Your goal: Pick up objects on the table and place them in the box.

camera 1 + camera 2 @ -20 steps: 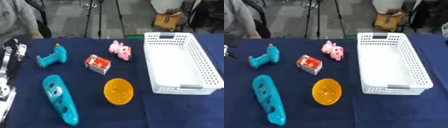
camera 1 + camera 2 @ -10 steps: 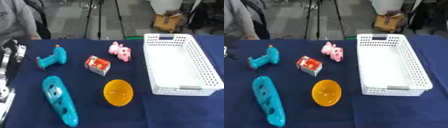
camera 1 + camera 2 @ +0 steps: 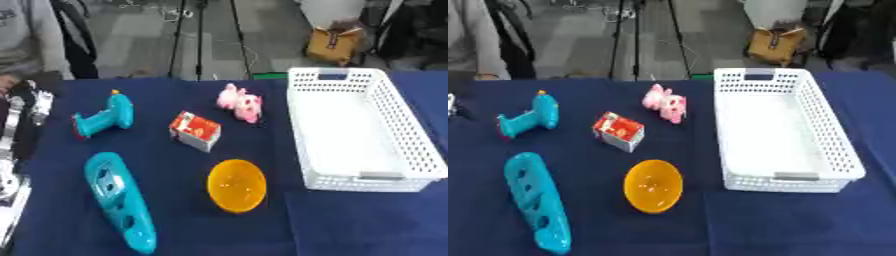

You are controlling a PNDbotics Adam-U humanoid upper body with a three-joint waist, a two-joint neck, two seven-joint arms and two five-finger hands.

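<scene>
Box point(image 3: 357, 129): white, empty, at table point(image 3: 262, 225) right side, open top ready for drops. Left of box, none touching: pink toy point(image 3: 240, 102), carton point(image 3: 195, 131), orange bowl point(image 3: 236, 185), teal drill point(image 3: 103, 119), long teal toy point(image 3: 120, 200). Left robot hand point(image 3: 24, 107) far left of box, grip: cannot tell. Right robot hand out of view.

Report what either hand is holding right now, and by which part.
Nothing is held. The left hand sits at the table's left edge, apart from the toy drill. The right hand is out of view.
</scene>
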